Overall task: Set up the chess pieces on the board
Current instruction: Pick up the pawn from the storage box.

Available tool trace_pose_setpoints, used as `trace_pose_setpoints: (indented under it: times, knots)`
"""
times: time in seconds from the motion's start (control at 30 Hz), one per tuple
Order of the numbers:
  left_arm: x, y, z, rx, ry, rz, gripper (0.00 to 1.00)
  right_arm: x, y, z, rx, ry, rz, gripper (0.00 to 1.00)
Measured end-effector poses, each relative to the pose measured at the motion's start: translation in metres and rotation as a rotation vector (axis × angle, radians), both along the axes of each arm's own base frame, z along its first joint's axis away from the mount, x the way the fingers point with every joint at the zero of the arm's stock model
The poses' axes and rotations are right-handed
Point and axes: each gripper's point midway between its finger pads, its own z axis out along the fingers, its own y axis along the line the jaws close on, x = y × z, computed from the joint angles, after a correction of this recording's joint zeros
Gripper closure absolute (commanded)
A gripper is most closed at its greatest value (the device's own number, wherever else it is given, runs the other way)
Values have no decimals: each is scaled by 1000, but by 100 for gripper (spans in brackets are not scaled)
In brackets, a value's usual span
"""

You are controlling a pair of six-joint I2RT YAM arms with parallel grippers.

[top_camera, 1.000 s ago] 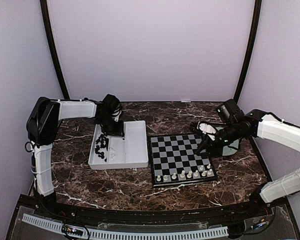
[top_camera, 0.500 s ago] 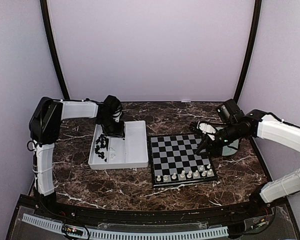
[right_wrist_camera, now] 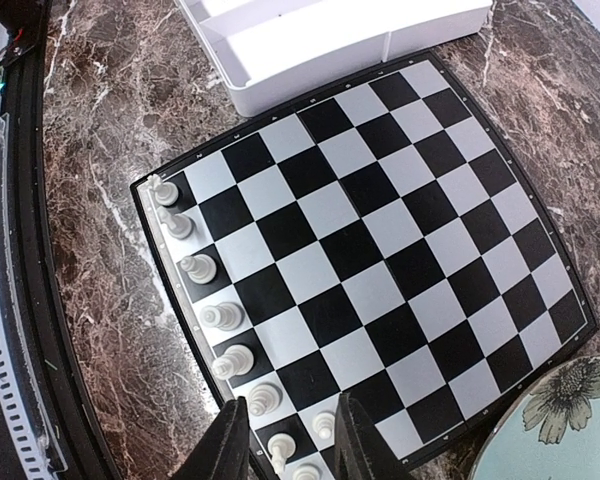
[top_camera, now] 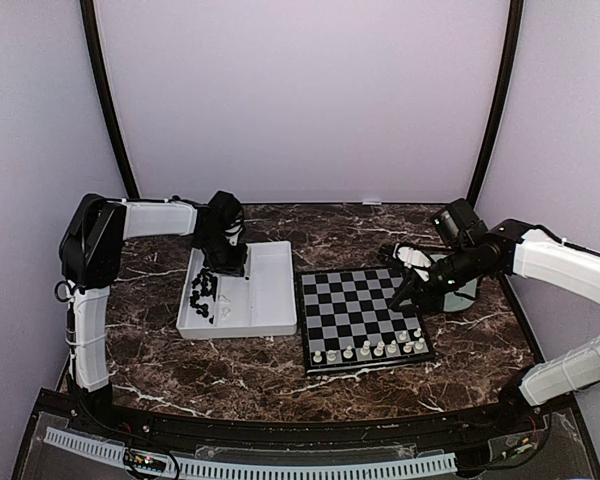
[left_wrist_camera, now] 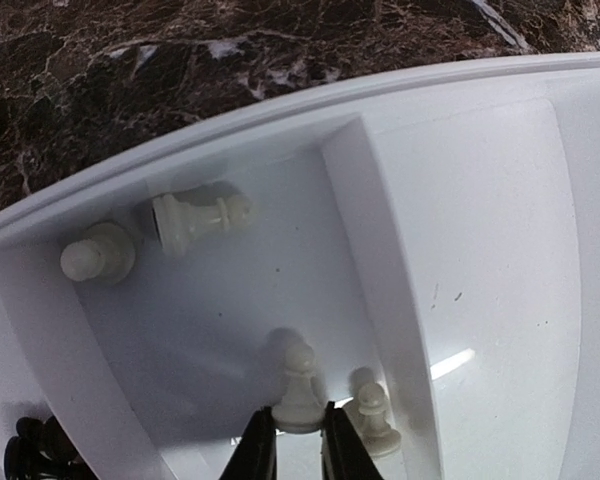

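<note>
My left gripper is inside the white tray, shut on the base of a white pawn, which lies on its side between the fingertips. Another white pawn lies right beside it, and two more white pieces lie at the tray's corner. Black pieces are heaped in the tray's left compartment. The board holds a row of white pieces along its near edge. My right gripper hovers open and empty over the board's right side, above a white pawn.
The white tray lies left of the board, touching its corner, with a divider wall right of my left fingers. A pale green flowered plate sits off the board's right edge. Dark marble table all round.
The left arm has shifted slightly over the tray's far end. The right arm has barely moved.
</note>
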Motion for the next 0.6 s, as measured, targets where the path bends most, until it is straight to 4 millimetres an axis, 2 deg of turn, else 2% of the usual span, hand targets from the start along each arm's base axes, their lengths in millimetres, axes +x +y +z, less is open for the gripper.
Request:
trace_pose_setpoints:
  times: [0.17,0.33,0.6]
  knots:
    - [0,3,0,26,-17,-42,90,0,2,-2,4,12,5,69]
    - [-15,10,8,45,-41,-109,90,1,6,-5,9,34,13,69]
    - [-56,13,63,-56,-192,-241,89,16,27,7,71,64,28,69]
